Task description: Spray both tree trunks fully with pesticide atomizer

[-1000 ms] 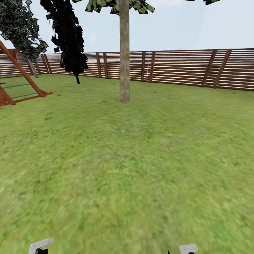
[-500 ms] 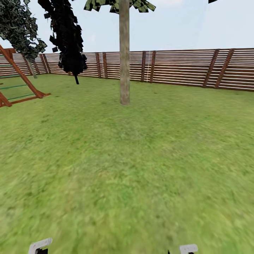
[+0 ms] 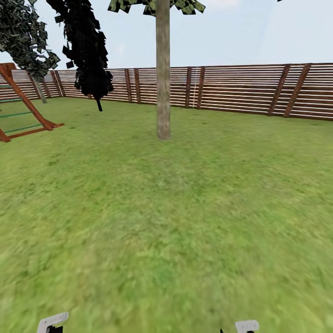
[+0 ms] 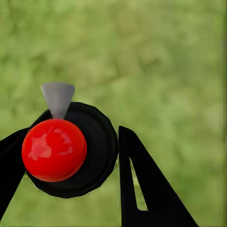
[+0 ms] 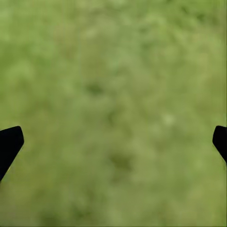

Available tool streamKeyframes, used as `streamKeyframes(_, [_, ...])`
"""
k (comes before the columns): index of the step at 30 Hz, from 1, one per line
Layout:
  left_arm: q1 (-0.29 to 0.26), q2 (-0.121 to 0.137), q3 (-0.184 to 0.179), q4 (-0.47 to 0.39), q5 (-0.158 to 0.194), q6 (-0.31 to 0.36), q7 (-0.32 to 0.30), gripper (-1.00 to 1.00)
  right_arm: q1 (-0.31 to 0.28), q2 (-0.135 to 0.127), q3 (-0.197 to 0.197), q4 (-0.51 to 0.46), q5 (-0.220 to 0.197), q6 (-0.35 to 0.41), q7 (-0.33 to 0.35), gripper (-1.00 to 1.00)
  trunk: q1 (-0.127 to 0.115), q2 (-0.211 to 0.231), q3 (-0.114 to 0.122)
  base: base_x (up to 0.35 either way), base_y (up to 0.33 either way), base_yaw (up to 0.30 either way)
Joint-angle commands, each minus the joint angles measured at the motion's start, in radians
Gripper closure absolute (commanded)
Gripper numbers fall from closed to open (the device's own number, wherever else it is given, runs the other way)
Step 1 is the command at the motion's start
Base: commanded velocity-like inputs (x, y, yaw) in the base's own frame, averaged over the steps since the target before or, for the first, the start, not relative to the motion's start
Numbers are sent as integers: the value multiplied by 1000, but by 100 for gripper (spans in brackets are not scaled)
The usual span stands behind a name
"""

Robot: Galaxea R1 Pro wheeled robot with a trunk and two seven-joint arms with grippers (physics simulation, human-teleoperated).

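The left fingers (image 4: 130, 175) are pinching the pesticide atomizer (image 4: 71, 149), while the right fingers (image 5: 9, 144) are spreading wide over bare lawn (image 3: 185, 222). Well ahead, one tree trunk (image 3: 163, 74) is standing on open grass, the fence (image 3: 240, 90) edging beyond.

**Legible text check: none found**

No lettering, numbers, brand marks or signs can be read in any view. Surfaces checked in the head view: slatted wooden fence (image 3: 240, 90), plain boards; tree trunk (image 3: 163, 69), mottled bark only; red-brown play frame (image 3: 23, 108), unmarked. Left wrist view: the pesticide atomizer (image 4: 71, 149), with red ball and black round body, carries no label on the side that shows. Right wrist view: blurred grass (image 5: 113, 109), nothing written. The white parts at the head view's lower edge are too small to judge.
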Motion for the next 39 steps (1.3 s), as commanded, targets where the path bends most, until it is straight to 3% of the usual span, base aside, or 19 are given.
streamKeyframes(1, [0,0,0,0,0,0,0,100,0,0,0,0,0,0,0,-100,0,0,0,341,0,0])
streamKeyframes(39, [0,0,0,0,0,0,0,100,0,0,0,0,0,0,0,-100,0,0,0,341,0,0])
